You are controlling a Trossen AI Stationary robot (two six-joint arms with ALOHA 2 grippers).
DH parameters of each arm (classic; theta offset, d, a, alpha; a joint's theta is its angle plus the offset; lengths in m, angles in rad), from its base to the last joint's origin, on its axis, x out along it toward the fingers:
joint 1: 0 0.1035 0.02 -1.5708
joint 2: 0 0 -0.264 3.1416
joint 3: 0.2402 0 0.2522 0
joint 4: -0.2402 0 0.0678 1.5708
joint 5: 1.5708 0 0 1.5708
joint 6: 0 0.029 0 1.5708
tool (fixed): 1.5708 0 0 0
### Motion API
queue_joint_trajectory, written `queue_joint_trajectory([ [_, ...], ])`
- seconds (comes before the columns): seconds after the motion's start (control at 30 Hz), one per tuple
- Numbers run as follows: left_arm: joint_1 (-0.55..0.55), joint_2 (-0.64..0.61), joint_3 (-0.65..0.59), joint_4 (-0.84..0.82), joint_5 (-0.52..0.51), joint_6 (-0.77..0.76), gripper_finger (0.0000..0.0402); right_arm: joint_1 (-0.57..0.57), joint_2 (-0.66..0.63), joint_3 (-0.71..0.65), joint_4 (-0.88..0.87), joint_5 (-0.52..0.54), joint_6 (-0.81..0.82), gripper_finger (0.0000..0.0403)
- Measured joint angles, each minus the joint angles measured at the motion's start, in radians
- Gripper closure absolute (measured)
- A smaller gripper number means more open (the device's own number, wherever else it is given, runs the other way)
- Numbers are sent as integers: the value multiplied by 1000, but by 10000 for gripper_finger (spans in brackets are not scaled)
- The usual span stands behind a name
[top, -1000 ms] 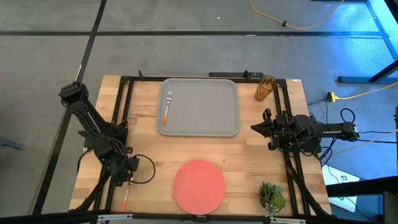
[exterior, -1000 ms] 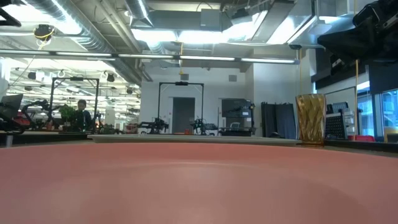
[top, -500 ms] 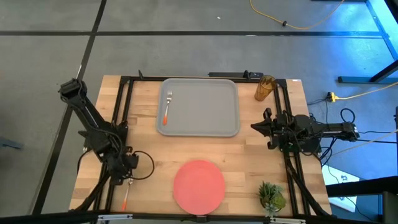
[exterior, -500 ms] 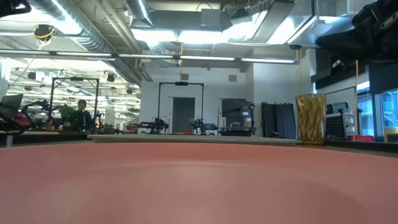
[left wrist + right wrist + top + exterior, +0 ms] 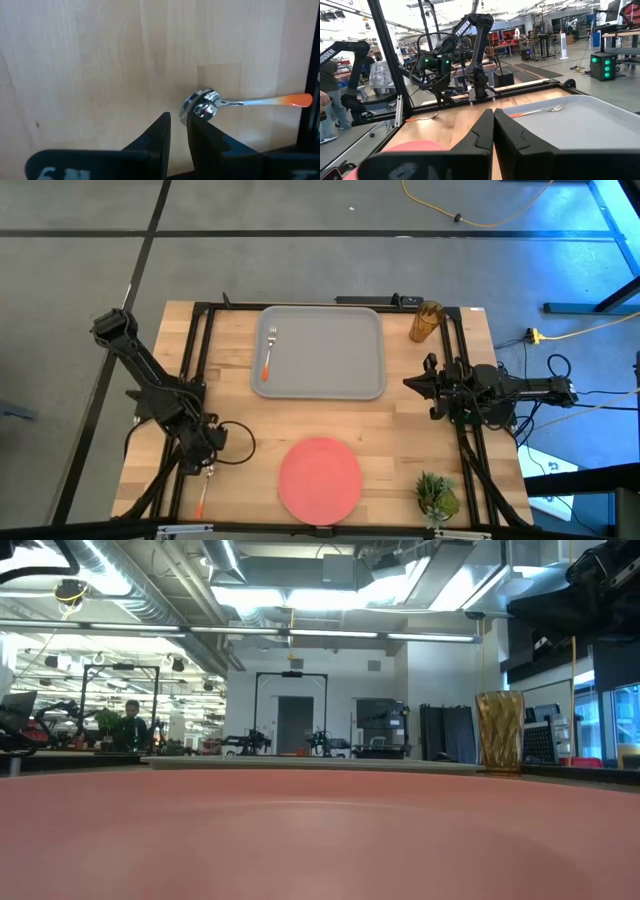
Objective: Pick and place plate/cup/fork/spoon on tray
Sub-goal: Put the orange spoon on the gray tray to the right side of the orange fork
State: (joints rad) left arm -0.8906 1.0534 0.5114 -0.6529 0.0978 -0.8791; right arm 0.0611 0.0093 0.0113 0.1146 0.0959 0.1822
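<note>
Fork [image 5: 269, 350] lies on tray [image 5: 340, 380]; plate [image 5: 320, 478], cup [image 5: 426, 321], spoon [image 5: 203, 491] off it.

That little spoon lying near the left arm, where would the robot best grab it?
Probably from above, by the thin orange handle of the spoon. It lies flat on the bare table, so the left gripper, now near the rounded bowl, could straddle the handle across its narrow width.

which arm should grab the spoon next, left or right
Left, probably. The left gripper hovers right by the spoon at the table's front-left corner, while the right gripper waits across the table beside the tray.
</note>
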Motion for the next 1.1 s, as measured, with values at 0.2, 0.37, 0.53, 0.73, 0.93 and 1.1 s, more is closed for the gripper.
queue_joint_trajectory([
  [0.2, 0, 0, -21, 34, 4, -6, 343, 0, 0, 0, 0, 0, -2, 391],
  [0.37, 0, 0, -61, 88, 53, -23, 343, 0, 0, 0, 0, -1, -1, 391],
  [0.53, 0, 0, -62, 92, 51, -28, 343, 0, 0, 0, 0, -2, -2, 391],
  [0.73, 0, 0, -62, 103, 46, -32, 343, 0, 0, 0, 0, -2, -2, 391],
  [0.93, 0, 0, -84, 136, 54, -35, 343, 0, 0, 0, 0, -2, -3, 391],
  [1.1, 0, 0, -97, 150, 75, -36, 343, 0, 0, 0, 0, -2, -3, 391],
])
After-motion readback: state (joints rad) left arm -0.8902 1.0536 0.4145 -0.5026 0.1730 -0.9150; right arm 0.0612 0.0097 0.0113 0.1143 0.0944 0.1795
